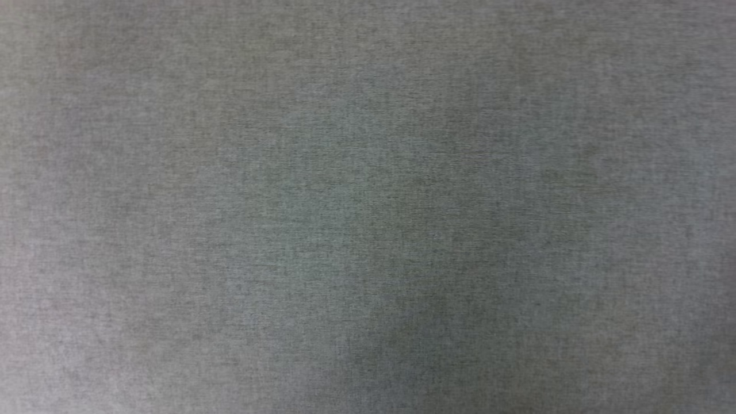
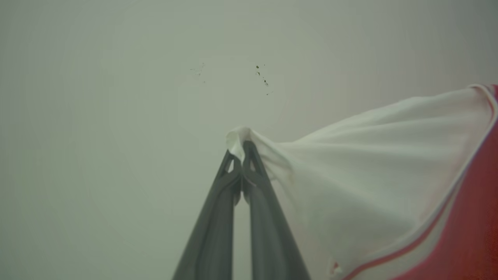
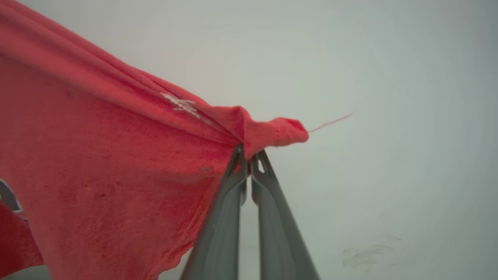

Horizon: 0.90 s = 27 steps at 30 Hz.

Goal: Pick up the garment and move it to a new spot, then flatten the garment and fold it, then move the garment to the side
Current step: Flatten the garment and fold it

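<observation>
"Hanging from both pincers, that garment (image 3: 97, 155). It looks soft and light to me; it sags and pleats toward each pinch."

"Where do they have it?"

"The right gripper (image 3: 249, 152), fingers pressed together, bites a bunched red edge. The left gripper (image 2: 242, 149), closed just as tight, nips the tip of the white sleeve (image 2: 369, 163). Edges like those seem the sensible hold, though thin cloth could slip."

"And from the head?"

"A blurred grey surface (image 1: 368, 207), woven-looking. The right wrist adds a loose thread (image 3: 330, 119) trailing beside the pinch, the left wrist a pale background (image 2: 116, 116); wall or tabletop, I cannot tell."
</observation>
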{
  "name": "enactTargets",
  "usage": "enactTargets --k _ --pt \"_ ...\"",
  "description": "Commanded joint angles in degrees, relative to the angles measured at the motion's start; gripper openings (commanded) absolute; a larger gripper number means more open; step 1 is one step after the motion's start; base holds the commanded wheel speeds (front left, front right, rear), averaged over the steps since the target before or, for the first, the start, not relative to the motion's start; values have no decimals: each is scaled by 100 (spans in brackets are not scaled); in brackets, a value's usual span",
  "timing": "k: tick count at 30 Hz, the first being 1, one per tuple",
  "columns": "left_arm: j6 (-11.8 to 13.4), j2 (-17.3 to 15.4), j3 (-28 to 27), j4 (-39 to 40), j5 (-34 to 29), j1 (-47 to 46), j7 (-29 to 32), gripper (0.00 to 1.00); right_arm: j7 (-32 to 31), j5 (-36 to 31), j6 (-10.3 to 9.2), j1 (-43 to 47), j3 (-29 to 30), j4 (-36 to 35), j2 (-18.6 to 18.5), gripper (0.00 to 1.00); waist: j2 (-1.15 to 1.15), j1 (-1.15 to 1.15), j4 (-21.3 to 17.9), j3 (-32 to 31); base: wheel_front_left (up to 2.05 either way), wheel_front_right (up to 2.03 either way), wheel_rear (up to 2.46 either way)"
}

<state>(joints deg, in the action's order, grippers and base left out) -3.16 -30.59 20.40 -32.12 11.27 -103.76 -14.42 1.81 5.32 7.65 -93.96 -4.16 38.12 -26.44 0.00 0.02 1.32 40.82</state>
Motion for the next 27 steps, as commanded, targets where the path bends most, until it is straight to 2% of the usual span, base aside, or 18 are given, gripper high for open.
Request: enactTargets --k 1,4,13,20,27 --pt "25 -53 -44 -55 9 82 -42 0 49 -25 -30 7 26 103 -17 0 0 -2 46 32 0 0 0" --pt "-16 194 75 -122 8 487 -79 0 392 -137 -29 162 -48 511 75 0 0 -2 106 8 0 0 0" --pt "-86 589 136 842 19 2670 -83 0 1126 33 -23 1252 -336 1336 251 0 0 -2 156 -492 0 0 0" --pt "-209 735 407 1396 -76 4598 -84 0 1310 391 -22 2643 -644 1485 321 0 0 -2 160 -1272 0 0 0" --pt "-319 665 681 1808 -66 6225 -85 0 1339 1032 -22 4170 -991 1306 319 0 0 -2 114 -2081 0 0 0"
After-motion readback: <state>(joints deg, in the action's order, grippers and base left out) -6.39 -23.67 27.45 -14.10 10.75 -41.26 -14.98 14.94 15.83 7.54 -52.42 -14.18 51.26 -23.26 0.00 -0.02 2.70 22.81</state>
